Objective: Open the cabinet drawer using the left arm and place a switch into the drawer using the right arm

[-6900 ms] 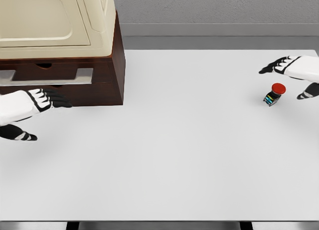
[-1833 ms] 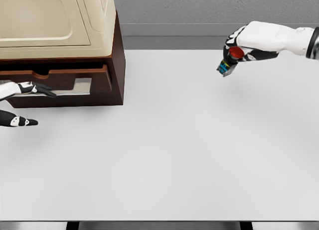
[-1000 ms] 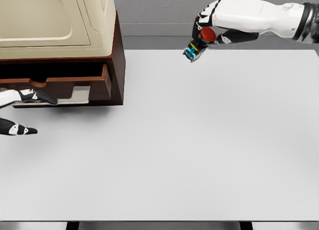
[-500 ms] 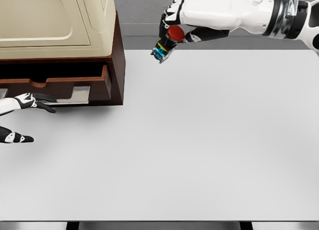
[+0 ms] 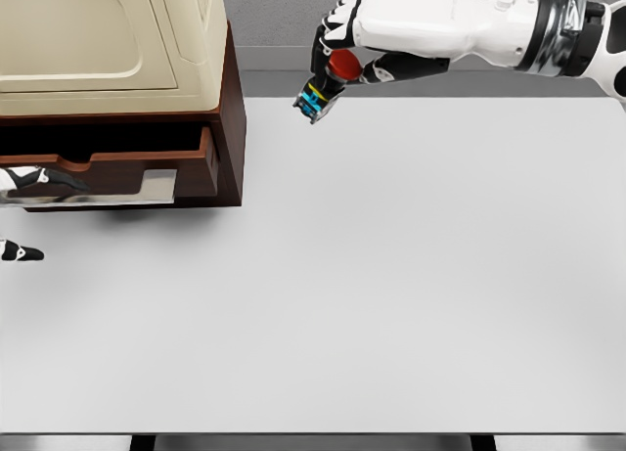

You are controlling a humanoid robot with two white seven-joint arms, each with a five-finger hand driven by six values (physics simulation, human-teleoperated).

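Table (image 5: 391,304), white and flat, fills most of the frame, grey wall band along the top edge. Cabinet (image 5: 117,89) sits at upper left: dark brown wooden body, cream top unit above it, left part cut off by the frame edge. Drawer (image 5: 147,167) in the cabinet front is pulled out a little way, dark gap showing above its brown front panel, metallic strip under it along the lower edge. Right arm (image 5: 489,25) comes in from the upper right, white shell with a dark banded wrist joint, reaching leftward across the top of the frame. Right hand (image 5: 357,40) is clenched around the switch (image 5: 323,79), fingers wrapped over its red cap. Switch is small: round red push-button head on top, dark body below with blue, green and yellow bands. Its long axis runs diagonally, red head toward upper right inside the hand, banded base pointing down-left toward the cabinet. Switch is held in the air above the far table edge, right of the cabinet's right side and apart from it, not over the drawer. Left hand (image 5: 29,182) barely shows at the left edge, dark fingertips beside the drawer front; one more dark fingertip lower down over the table; grip state cannot be told.
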